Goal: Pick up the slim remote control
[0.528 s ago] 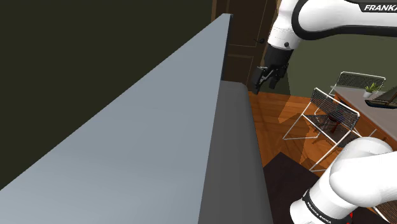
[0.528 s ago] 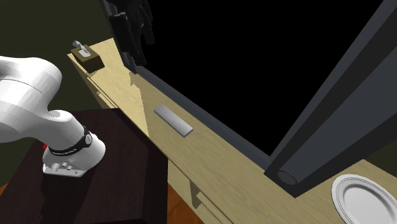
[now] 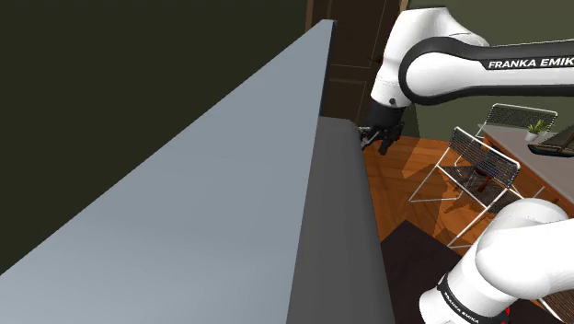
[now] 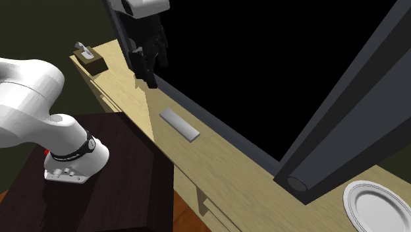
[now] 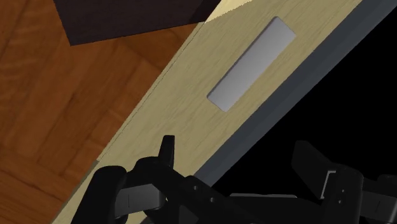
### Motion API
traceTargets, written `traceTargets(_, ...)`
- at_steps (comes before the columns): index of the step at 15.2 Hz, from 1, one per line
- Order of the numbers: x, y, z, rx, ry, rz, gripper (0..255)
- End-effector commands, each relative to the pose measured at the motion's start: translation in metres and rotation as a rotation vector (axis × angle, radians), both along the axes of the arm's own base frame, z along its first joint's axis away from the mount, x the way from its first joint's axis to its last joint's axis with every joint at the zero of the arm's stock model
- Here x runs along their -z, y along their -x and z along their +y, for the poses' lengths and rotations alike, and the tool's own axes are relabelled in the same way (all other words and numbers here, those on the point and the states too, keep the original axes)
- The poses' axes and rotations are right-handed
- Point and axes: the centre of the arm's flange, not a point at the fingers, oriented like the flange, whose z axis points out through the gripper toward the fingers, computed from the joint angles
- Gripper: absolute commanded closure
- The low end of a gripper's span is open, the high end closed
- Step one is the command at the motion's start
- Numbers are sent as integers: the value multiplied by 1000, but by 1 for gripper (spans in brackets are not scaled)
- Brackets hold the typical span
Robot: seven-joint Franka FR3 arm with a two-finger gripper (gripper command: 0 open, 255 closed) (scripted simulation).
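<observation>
The slim remote control (image 4: 179, 124) is a flat grey bar lying on the light wooden top (image 4: 227, 173), close to the base of a big dark panel. In the wrist view the remote (image 5: 251, 63) lies ahead of the fingers, apart from them. My black gripper (image 4: 149, 71) hangs above the wooden top, up the board from the remote, toward the small brown box. Its fingers (image 5: 167, 149) stand apart with nothing between them, so the gripper (image 5: 235, 154) is open. In the shoulder view the gripper (image 3: 378, 138) sits just past the grey panel's far edge.
A large grey-framed panel (image 4: 342, 99) with a black face runs along the wooden top's far side. A small brown box (image 4: 91, 60) sits at one end, a white plate (image 4: 377, 204) at the other. The dark stand (image 4: 125, 171) adjoins the top. Wire chairs (image 3: 478, 167) stand on the wood floor.
The arm has lowered and shifted along the wooden top toward the remote. The fingers remain apart. The remote has not moved.
</observation>
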Motion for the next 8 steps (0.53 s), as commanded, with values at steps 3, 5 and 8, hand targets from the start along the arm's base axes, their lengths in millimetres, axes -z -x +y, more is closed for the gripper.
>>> traceTargets(3, 53, -5, 15, 83, -5, 11, 0)
traceTargets(5, 78, -7, 23, 123, -7, 16, 0)
traceTargets(8, 116, -11, 34, 184, -10, 25, 0)
